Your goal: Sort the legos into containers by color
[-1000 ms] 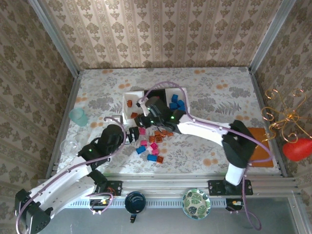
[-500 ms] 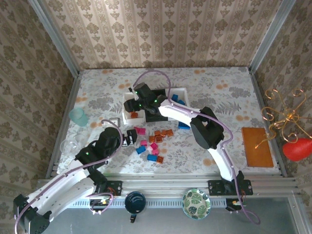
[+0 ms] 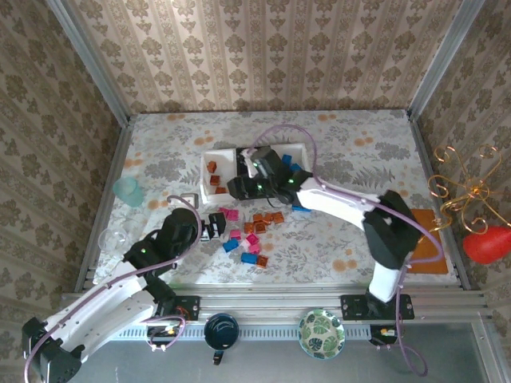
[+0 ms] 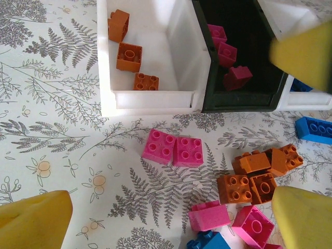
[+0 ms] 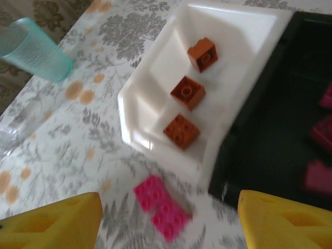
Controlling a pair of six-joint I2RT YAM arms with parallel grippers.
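Left fingers (image 3: 214,226) are hovering over the bench (image 3: 351,159) just on the near side of the white tray (image 3: 205,171), seen from above, while the right fingers (image 3: 238,189) are hanging at that tray's near right corner. Loose legos (image 3: 254,235) are lying scattered nearer than the tray and to its right.

From the left wrist, the left fingers (image 4: 36,220) are standing wide apart and empty. Three orange bricks (image 4: 128,56) are sitting in the white tray, and pink ones (image 4: 228,52) are sitting in the black tray (image 4: 244,106) touching its right side (a blue brick (image 4: 315,129) is lying further right).

From the right wrist, the right fingers (image 5: 52,220) are gaping wide, holding nothing, above a pink pair (image 5: 161,205) just on the near side of the white tray.
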